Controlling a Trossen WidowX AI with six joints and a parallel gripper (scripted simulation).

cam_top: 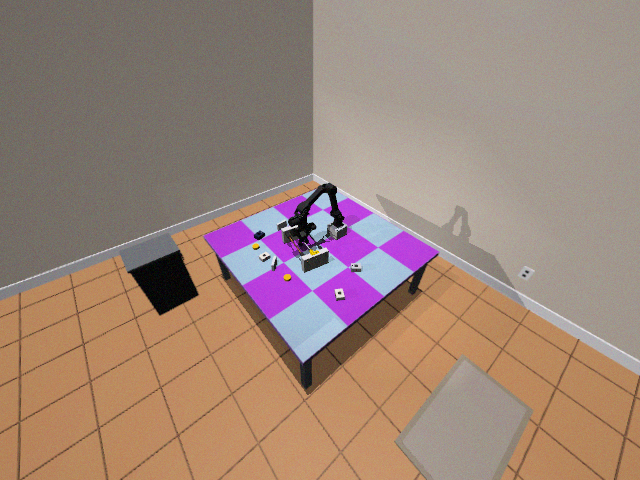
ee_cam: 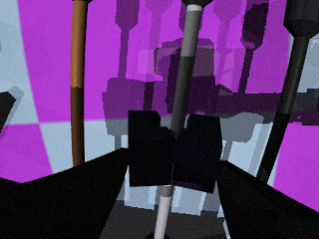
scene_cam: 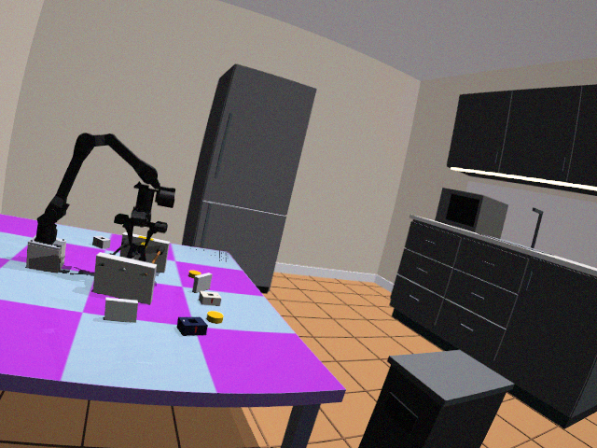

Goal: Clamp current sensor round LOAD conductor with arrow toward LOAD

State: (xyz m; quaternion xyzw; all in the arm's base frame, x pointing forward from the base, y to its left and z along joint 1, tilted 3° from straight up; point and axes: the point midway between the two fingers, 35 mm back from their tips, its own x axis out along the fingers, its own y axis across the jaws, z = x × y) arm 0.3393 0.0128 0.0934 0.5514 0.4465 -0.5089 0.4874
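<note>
I've got the gripper (cam_top: 303, 244) (scene_cam: 136, 253) (ee_cam: 173, 162) pointing down, partly open, its fingers pressing on both sides of the dark split sensor (ee_cam: 199, 154). There's the sensor on the middle conductor (ee_cam: 185, 75), grey above and white below; its halves meet at the lower seam, but I can't tell whether it's latched. Arrow and LOAD marking? I can't make out either. Farther out, the near panel (scene_cam: 124, 279) hides part of the fingertips, while my arm (cam_top: 325, 189) (scene_cam: 86, 142) arches high from its base and bends down between the panels.
</note>
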